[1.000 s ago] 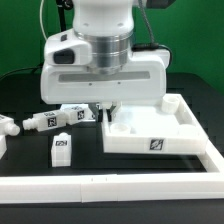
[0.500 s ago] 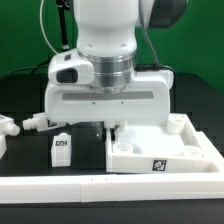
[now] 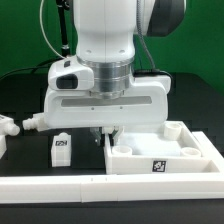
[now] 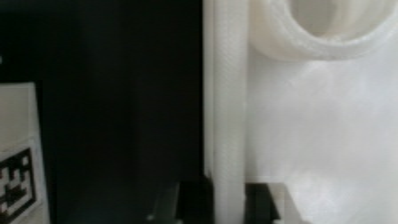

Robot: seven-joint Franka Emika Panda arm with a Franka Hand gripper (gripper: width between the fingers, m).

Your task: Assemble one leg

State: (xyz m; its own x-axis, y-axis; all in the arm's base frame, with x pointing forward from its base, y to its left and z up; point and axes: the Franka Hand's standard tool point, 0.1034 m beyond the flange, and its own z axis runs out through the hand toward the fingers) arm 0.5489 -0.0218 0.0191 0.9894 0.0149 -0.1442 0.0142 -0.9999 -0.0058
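Note:
A stubby white leg [image 3: 61,150] with a black-and-white tag stands upright on the black table, at the exterior view's left of my gripper. Another leg [image 3: 33,122] lies on its side further back, partly hidden by my hand. The large flat white panel [image 3: 165,152] with raised corner holes lies at the exterior view's right. My gripper [image 3: 110,134] is down at the panel's near-left rim. In the wrist view my gripper [image 4: 226,202] has one dark finger [image 4: 187,203] on each side of the panel's thin rim [image 4: 224,90], shut on it. A tagged leg [image 4: 16,150] shows at the edge.
A long white rail [image 3: 100,186] runs along the front of the table. A small white part [image 3: 6,127] lies at the far left edge. Black cables hang behind the arm. A round corner hole [image 4: 338,30] of the panel shows in the wrist view.
My gripper and the panel have moved together downward. The lying legs behind are now mostly hidden by my hand. The upright leg has not moved.

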